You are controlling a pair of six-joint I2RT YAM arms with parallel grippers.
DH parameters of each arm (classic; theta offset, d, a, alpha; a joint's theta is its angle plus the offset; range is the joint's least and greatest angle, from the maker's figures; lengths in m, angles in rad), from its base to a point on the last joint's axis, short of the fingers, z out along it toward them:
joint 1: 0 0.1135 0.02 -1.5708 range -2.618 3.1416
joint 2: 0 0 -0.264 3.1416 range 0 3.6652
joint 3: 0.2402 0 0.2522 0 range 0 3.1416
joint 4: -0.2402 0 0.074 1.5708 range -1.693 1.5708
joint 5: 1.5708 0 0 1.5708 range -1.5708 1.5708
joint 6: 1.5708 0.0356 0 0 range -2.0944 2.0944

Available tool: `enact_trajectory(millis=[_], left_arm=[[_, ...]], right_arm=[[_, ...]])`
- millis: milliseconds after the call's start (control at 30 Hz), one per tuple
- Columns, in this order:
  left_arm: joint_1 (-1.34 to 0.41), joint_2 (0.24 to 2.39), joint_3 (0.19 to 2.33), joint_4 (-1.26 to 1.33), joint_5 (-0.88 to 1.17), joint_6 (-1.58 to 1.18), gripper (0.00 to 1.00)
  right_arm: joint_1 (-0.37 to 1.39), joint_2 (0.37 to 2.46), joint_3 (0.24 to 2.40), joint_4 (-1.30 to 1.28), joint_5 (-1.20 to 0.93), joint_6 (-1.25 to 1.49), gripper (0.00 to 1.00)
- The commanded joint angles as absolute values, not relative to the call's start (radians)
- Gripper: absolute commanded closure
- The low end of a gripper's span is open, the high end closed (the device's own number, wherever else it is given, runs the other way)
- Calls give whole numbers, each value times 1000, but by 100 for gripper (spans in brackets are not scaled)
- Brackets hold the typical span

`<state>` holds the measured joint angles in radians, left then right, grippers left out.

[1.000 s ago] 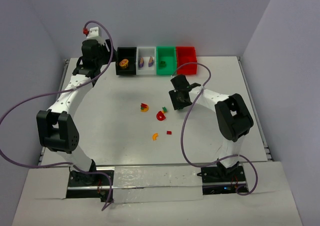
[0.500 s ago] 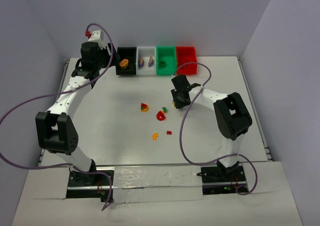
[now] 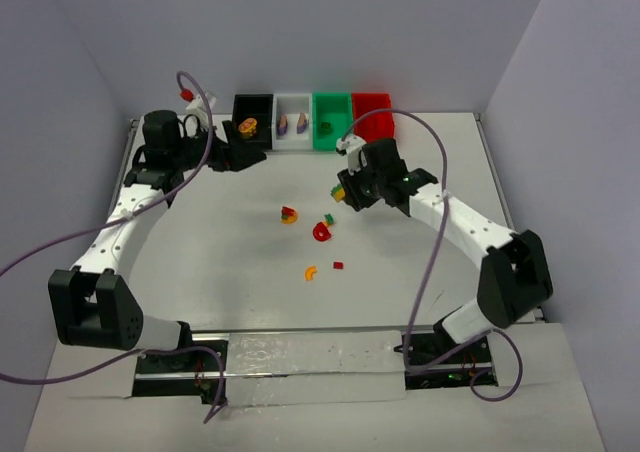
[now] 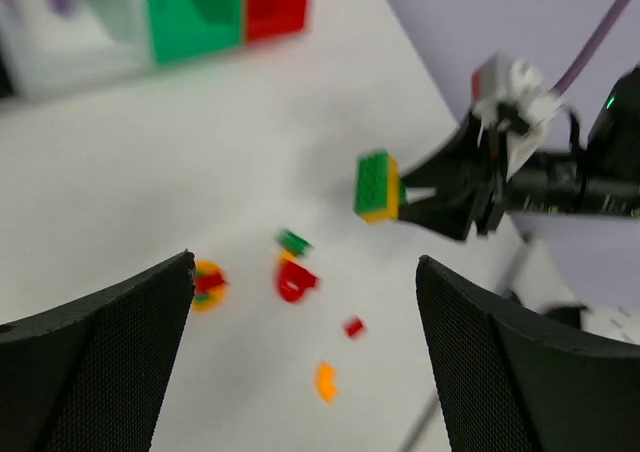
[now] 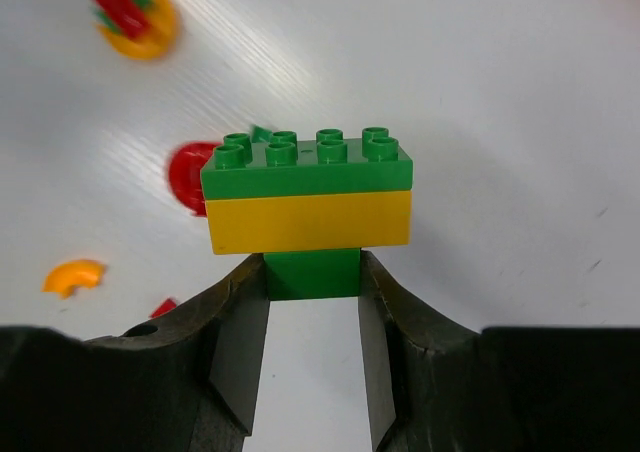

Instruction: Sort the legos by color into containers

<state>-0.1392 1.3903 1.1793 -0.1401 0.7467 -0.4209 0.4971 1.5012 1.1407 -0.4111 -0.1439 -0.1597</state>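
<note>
Green over yellow, the brick stack [image 5: 308, 192] is clamped by its bottom green block in my right pincer [image 5: 312, 272], raised off the surface [image 5: 520, 62] and jutting straight out beyond the fingertips. Two colours in one lump likely explain the lift: it seems to need splitting before sorting. Loose pieces [image 3: 321, 231] lie below it, and four bins [image 3: 340, 138] line the far edge. My left pincer [image 3: 228, 152] stands spread wide and empty beside the black bin [image 3: 264, 110].

The right gripper [image 5: 312, 277] has closed on the green-and-yellow brick stack [image 5: 308, 192] and raised it. The left gripper [image 4: 305, 262] has swung round, jaws wider
</note>
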Motion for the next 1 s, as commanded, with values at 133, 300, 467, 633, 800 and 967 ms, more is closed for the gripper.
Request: enact_trajectory(millis=[133,300,467,633,800,967], left_arm=[[-215,1433,1086,-15,1109,-638,10],[-288,1458,1086,-90,1166,-592,11],[-324,1484,1067,-116,1183,-580,15],[-334,1506,1075,-148,1121,-557,22],[-341,1548,1107,-169,1123,-568,26],[-362,1564,1084,-101,1185,-634,33]], right_arm=[[650,1396,1234,-453,-277,-317,100],[721,1403,1271,-487,-263,-314,100],[778,1410,1291,-506,-225,-334,100],[807,1408,1302,-519,-215,-331,100],[830,1408,1303,-521,-200,-330,100],[844,1416,1302,-512,-172,-340,100]])
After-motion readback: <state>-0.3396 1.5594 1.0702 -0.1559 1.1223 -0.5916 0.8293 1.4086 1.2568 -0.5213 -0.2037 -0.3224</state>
